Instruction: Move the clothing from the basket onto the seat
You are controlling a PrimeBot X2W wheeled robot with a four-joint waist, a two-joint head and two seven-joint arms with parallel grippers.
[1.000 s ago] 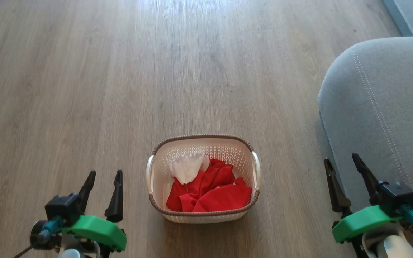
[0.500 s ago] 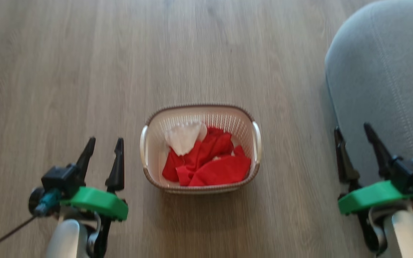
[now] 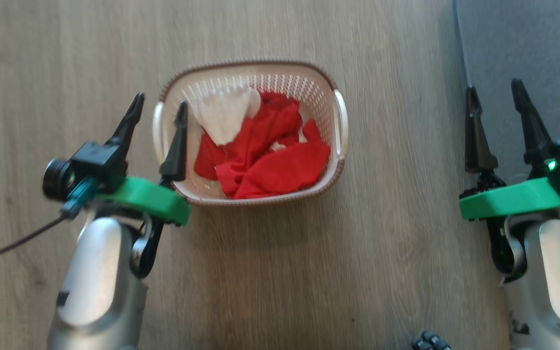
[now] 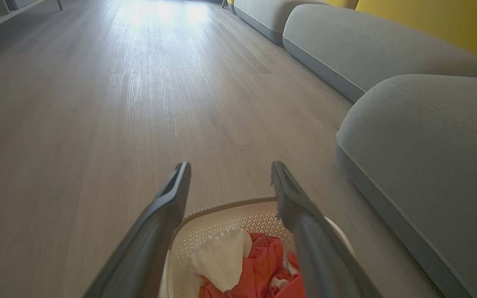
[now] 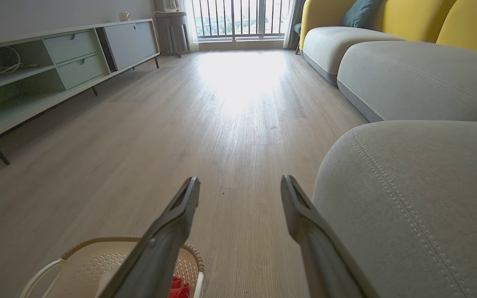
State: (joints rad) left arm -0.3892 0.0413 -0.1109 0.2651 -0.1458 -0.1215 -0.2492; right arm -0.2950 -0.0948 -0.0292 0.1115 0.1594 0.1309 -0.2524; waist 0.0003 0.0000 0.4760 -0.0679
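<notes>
The cream basket with its brown rim stands on the wood floor, holding the red clothing and a white piece. My left gripper is open above the basket's left handle, one finger over the inside, one outside. In the left wrist view the left gripper frames the basket and clothing below. My right gripper hangs open over the edge of the grey seat, empty. The right wrist view has the right gripper, the seat and the basket.
More grey sofa cushions with yellow backs run along the right. A low pale cabinet lines the left wall. Open wood floor stretches ahead. Part of a wheel of my own base shows at the bottom edge.
The head camera has tilted down, so basket and seat shifted up the picture. Both grippers show higher and more forearm is in view; the left gripper now overlaps the basket's left edge.
</notes>
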